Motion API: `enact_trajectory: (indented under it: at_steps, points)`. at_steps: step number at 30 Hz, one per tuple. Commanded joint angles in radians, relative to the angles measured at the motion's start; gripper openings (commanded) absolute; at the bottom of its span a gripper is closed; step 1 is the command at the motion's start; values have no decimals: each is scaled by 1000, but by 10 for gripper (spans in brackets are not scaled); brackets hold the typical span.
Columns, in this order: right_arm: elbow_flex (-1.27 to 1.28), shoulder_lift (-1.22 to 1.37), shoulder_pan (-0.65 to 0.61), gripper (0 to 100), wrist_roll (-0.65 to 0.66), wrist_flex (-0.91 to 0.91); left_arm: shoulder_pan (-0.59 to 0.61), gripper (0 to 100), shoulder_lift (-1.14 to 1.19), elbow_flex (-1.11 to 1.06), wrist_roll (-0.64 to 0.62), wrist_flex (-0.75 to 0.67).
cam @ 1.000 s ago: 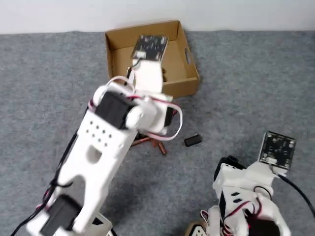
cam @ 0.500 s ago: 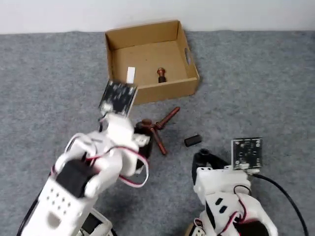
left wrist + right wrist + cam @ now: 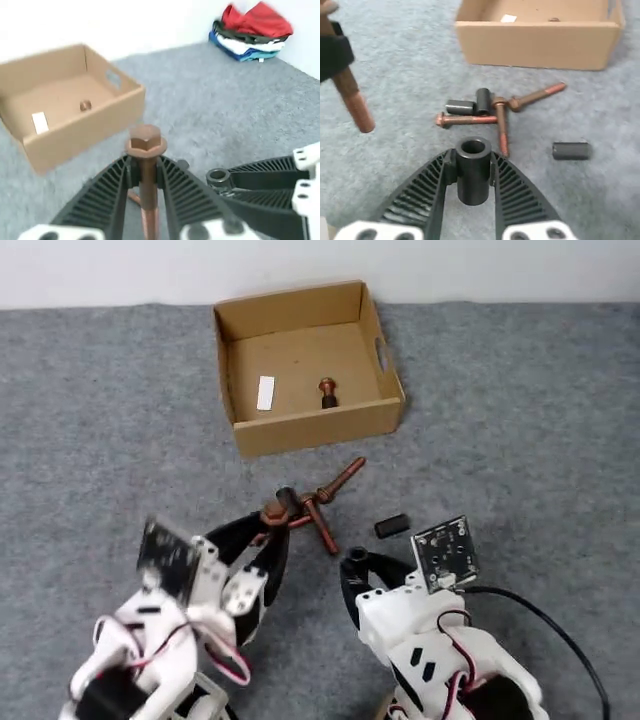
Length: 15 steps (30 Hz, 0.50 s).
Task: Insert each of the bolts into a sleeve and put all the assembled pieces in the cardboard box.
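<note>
The left gripper (image 3: pixel 145 167) pinches a bolt (image 3: pixel 145 145) just under its head, shank hanging down. The right gripper (image 3: pixel 472 157) clamps a sleeve (image 3: pixel 472 180) upright, bore facing up. Both look posed so the shank can drop into the bore. Beyond them, mid-carpet (image 3: pixel 520 420), three loose bolts (image 3: pixel 501 131) and two loose sleeves (image 3: pixel 460 107) lie heaped together, with a lone sleeve (image 3: pixel 570 150) apart beside them. Farthest, near the carpet's far edge, the cardboard box (image 3: pixel 320 430) holds one assembled piece (image 3: pixel 328 392). Outside the box are four bolts and four sleeves.
</note>
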<state>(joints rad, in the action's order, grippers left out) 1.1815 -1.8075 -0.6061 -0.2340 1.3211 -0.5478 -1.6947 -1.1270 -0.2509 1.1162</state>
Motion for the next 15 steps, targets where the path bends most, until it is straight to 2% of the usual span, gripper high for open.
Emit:
enact_trajectory:
  at_steps: [1, 3, 9, 15]
  points:
    - [-11, -4, -19, 9, 14, -62, 8, 5, -141, -28, 31, -37]
    - [-11, -4, -36, 9, 17, -84, 8, 5, -112, -4, 25, -48]
    - [31, -4, -122, 9, 138, -185, 8, 5, -106, 1, -15, -230]
    - [89, -4, -157, 9, 212, -285, 2, 5, -107, -4, -61, -242]
